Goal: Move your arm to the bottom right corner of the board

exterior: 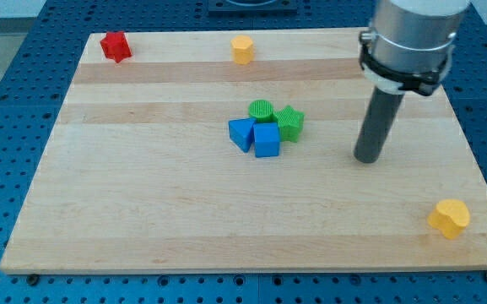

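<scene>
Bottom right corner of the surface [226,228] holds a yellow heart-shaped block [449,218]. My tip [366,158] rests up and to the view's left of it, apart, right of the green and blue cluster [265,128]. No hand shows, only the rod.

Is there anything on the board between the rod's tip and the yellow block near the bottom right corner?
No. In the camera view, only bare wooden board lies between my tip and the yellow block.
</scene>
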`<state>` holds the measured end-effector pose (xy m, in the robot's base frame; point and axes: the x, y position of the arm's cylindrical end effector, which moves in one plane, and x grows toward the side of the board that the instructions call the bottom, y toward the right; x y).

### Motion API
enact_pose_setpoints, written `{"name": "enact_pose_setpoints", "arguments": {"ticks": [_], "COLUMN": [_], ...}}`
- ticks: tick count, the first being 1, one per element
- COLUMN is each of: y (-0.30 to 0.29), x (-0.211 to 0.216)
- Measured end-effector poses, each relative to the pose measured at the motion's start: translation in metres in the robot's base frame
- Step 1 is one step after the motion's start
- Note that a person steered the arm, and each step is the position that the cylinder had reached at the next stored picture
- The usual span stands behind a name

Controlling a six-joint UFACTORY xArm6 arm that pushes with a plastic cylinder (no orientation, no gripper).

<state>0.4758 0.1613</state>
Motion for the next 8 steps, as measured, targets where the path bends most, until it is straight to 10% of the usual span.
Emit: {"name": "enact_pose_setpoints", "arguments": {"ticks": [8], "y": [0.137], "x": [0.101]}}
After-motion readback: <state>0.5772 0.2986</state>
